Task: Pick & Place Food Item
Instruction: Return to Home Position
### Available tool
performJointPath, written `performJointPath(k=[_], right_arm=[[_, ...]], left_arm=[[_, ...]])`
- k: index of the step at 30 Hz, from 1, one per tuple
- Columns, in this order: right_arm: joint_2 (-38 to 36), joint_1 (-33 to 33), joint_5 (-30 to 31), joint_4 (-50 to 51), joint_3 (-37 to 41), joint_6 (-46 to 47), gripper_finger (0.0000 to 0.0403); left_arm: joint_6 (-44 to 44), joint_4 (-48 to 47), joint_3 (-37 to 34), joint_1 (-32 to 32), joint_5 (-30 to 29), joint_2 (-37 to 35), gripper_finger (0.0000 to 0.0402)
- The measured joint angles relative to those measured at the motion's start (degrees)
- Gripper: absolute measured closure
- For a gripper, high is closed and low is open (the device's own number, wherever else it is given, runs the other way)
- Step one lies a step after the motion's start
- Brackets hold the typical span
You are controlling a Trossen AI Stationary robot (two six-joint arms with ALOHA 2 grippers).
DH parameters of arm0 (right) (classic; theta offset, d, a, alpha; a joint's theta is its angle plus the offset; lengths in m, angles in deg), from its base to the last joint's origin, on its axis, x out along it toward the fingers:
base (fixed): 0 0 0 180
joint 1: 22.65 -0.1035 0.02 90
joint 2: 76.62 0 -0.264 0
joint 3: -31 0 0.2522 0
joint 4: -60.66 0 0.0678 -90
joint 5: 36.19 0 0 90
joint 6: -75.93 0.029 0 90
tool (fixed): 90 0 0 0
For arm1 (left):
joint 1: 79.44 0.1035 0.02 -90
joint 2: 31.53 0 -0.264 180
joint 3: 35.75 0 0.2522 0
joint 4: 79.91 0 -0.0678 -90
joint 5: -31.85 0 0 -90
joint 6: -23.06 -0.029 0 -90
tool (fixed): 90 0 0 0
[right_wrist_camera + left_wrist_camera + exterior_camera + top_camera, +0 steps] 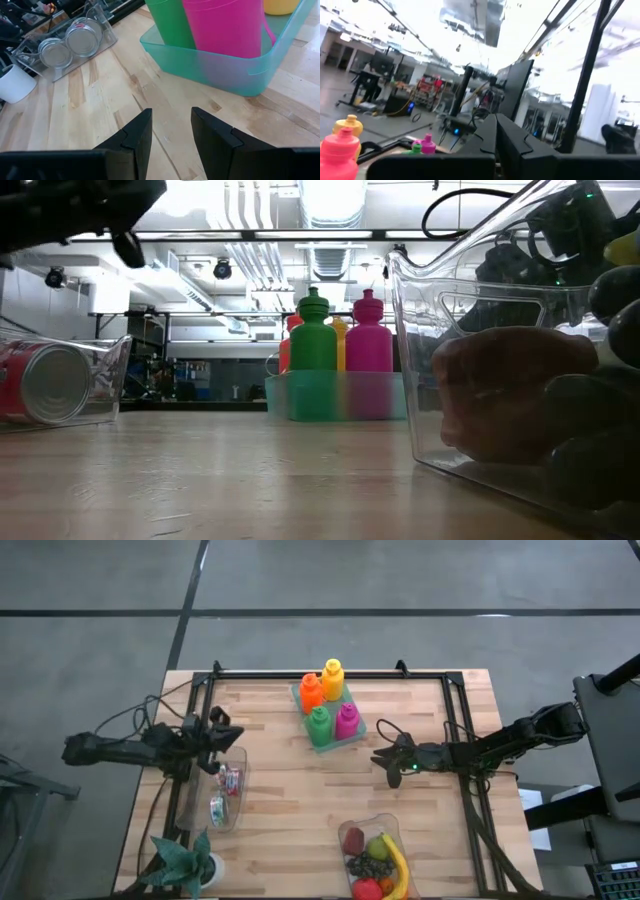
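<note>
Wooden tabletop point(290, 800), high view: the left arm reaches in from the left edge and the right arm from the right edge.
High view, left gripper point(222, 732): it hangs over one end of the transparent bin point(238, 802), the end away from the potted plant point(185, 860). Its finger gap cannot be read from above.
High view, tuna cans: three lie on their sides inside that bin. The upper can point(231, 778) is nearer the gripper. The green and white can point(218, 808) is nearer the plant.
High view, right gripper point(383, 757): it sits above bare wood, near the teal tray point(335, 738) but apart from it.
High view, bottles: orange bottle point(311, 692), yellow bottle point(333, 678), green bottle point(319, 723) and pink bottle point(347, 720) stand upright in the tray.
High view, fruit bin point(372, 830): it holds a banana point(396, 865) and other fruit, well apart from both grippers.
Low view, cans: one can with a reddish label point(45, 385) lies on its side in the clear bin at the left, its metal end toward the camera.
Low view, bottles: the green and pink ones stand mid-table, and the fruit bin's wall fills the right.
Left wrist view, fingers point(485, 142): the two are pressed together with nothing between them.
Right wrist view, fingers point(132, 137): they stand moderately apart and empty, with wood showing in the gap. The tray is just ahead.
Right wrist view, cans: two metal ends show in the clear bin farther off, beside the white pot point(15, 82).
</note>
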Motion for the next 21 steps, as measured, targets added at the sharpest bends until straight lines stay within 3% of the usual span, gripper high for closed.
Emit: performJointPath(k=[4,13,21], right_arm=[[0.0,0.0,0.0,0.0,0.0,0.0,0.0269],[0.0,0.0,0.0,0.0,0.0,0.0,0.0269],[0.0,0.0,0.0,0.0,0.0,0.0,0.0269]], left_arm=[[0.7,-1.0,-4.5,0.0,0.4,-7.4,0.0395],[0.8,-24.0,-4.3,0.0,-0.5,-16.5,0.0395],[0.8,-32.7,-4.3,0.0,1.3,-14.7,0.0395]])
